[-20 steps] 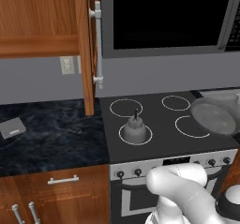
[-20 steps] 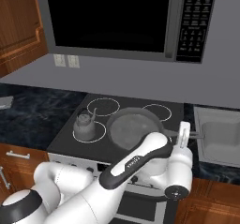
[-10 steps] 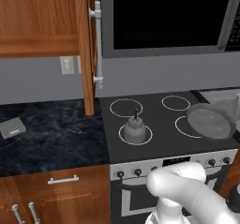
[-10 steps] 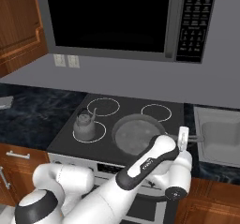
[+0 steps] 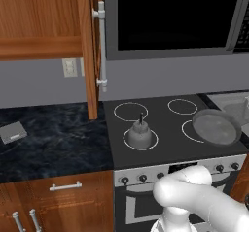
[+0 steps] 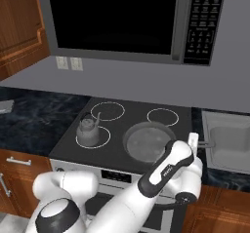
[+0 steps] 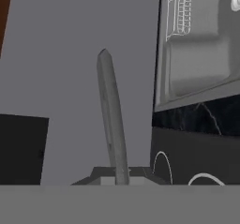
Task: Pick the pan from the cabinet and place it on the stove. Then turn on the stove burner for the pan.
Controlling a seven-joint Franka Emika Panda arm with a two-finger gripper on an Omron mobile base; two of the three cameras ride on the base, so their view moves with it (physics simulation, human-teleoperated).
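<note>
Gripper (image 7: 121, 178) pinches pan handle (image 7: 111, 115), fingers pressed together on it. Cabinet (image 5: 46, 27) door open at far left. Kettle (image 5: 139, 133) sits on front-left burner ring. Gripper holds pan (image 5: 216, 127), tilted over front-right stove burner (image 5: 190, 131). Sink (image 6: 229, 142) lies right of stove.
</note>
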